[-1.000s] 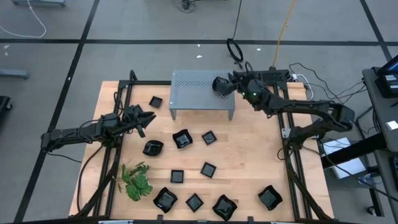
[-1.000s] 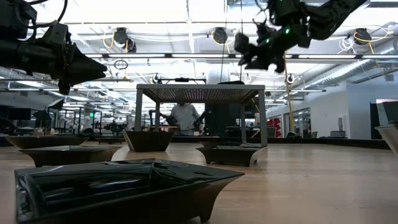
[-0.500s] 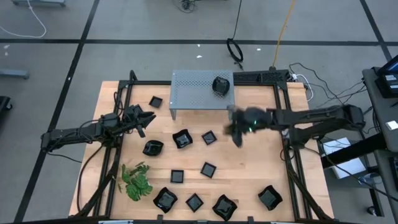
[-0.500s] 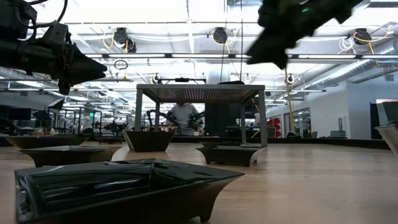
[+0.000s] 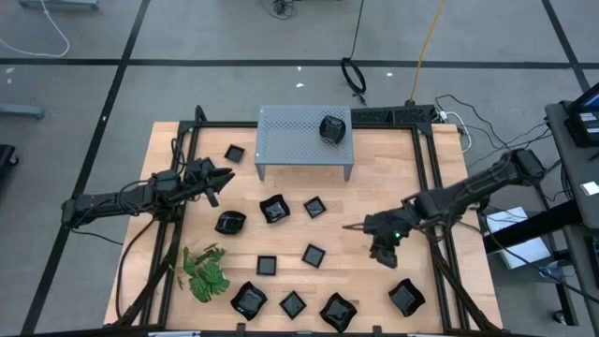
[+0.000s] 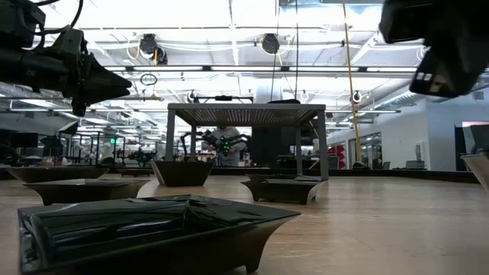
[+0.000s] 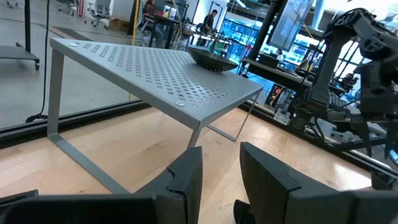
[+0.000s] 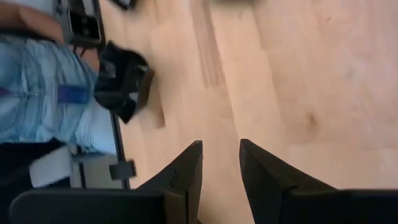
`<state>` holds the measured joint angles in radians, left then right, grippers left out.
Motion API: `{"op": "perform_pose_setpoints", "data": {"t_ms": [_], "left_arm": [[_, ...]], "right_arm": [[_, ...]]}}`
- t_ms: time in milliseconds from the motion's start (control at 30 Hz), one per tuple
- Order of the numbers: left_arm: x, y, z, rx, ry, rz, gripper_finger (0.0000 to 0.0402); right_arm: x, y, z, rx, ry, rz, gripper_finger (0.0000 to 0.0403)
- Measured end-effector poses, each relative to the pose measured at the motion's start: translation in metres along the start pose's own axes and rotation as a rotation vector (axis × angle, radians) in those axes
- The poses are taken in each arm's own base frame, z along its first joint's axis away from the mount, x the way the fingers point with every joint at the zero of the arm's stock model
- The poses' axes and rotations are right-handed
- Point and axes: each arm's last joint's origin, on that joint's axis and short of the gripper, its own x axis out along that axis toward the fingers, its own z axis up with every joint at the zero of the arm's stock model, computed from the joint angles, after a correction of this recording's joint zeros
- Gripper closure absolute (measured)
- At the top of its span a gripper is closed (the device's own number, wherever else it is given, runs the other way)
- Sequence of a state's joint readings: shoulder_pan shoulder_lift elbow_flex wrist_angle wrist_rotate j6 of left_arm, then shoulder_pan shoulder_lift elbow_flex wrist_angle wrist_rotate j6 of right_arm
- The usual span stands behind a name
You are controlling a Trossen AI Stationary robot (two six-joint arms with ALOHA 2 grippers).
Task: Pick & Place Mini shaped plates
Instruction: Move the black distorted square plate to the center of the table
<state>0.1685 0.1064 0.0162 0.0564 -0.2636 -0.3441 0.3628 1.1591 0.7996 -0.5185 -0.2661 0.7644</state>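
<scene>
At the counter's (image 5: 374, 187) 9 o'clock side you see the left claw (image 5: 223, 177) hovering, fingers a narrow gap apart with nothing between them. Toward 12 o'clock stands the grey perforated stand (image 5: 290, 140), one mini shaped plate (image 5: 332, 128) resting on its right end. More black plates (image 5: 273, 209) lie scattered from centre down to 6 o'clock, a green sprig (image 5: 206, 271) at 7 o'clock. At 4 o'clock your right claw (image 5: 354, 227) hangs over bare wood, narrowly parted, empty; another plate (image 5: 405, 297) lies near it.
</scene>
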Motion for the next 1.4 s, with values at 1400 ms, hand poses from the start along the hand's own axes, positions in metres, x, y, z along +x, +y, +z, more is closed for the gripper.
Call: {"op": "perform_pose_setpoints", "data": {"t_ms": [1400], "left_arm": [[0.000, 0.000, 0.000, 0.000, 0.000, 0.000, 0.0291]], "right_arm": [[0.062, -0.026, -0.104, -0.253, 0.183, 0.127, 0.0333]]}}
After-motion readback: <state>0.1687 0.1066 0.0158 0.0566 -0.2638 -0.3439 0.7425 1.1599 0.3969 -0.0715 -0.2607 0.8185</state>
